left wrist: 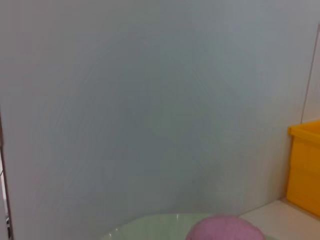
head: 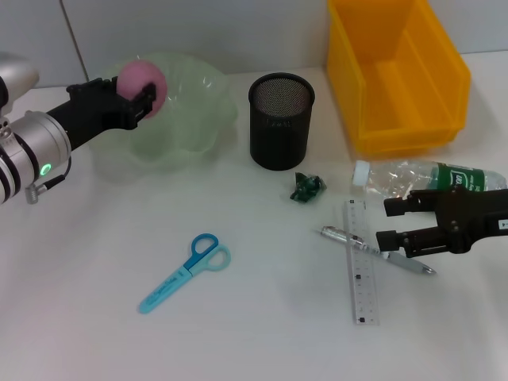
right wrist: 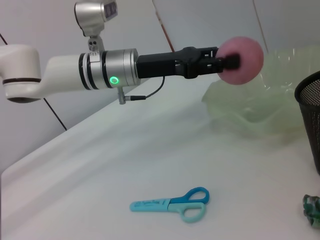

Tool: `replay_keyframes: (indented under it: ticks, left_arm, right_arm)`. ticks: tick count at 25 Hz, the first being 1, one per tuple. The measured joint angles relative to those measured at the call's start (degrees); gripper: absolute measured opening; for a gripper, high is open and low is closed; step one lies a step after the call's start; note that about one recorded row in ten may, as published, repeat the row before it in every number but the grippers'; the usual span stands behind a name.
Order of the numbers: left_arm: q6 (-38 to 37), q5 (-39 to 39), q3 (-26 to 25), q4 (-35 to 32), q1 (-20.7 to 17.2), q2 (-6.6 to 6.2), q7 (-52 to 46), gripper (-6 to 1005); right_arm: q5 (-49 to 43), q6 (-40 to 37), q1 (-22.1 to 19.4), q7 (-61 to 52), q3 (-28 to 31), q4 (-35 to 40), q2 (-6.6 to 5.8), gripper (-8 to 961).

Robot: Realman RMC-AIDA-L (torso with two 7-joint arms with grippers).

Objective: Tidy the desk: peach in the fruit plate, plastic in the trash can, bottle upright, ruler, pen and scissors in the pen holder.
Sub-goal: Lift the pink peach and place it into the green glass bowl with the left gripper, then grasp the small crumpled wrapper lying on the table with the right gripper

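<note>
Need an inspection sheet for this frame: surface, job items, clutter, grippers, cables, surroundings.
Surface: white desk, no spills seen.
Job's things: peach held over the green fruit plate; bottle lying on its side; ruler flat with the pen across it; scissors flat, closed; crumpled green plastic beside the mesh pen holder; yellow trash can at the back.
Clutter: nothing seen.
Grippers: left gripper shut on the peach; right gripper open, low by the bottle, over the pen's far end.
Cables: thin lead at the left wrist.
Surroundings: plain wall.
</note>
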State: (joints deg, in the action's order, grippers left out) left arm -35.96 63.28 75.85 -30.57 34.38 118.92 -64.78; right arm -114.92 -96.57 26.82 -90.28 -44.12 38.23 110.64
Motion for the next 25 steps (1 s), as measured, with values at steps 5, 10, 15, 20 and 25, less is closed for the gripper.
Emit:
replay_keyframes:
  ticks: [5,10,15,20,25]
  left_arm:
    - [-0.27,-0.23,0.0,-0.19,-0.43,-0.09,0.01,540]
    - [-0.51,-0.27,0.0,-0.27,-0.49,-0.09,0.01,682]
    - [-2.4,-0.46,-0.52,-0.5,-0.83,-0.11,-0.26,784]
    - [-11.7,-2.34,-1.16,-0.76,-2.02,-0.63,-1.82,779]
    - [-31.02,-1.97,-2.41,-1.29,-3.87,-3.31,-8.76,780]
  right_arm:
    - [-0.12,0.06,0.25,0.02,0.0,0.0,0.0,818]
    - [-0.16,0.07,0.34,0.02,0.0,0.0,0.02,818]
    - [-0.18,0.07,0.34,0.02,0.0,0.0,0.08,818]
    - [-0.08,0.07,0.34,0.02,0.01,0.0,0.09,818]
    - [0.01,0.07,0.34,0.0,0.0,-0.01,0.09,818]
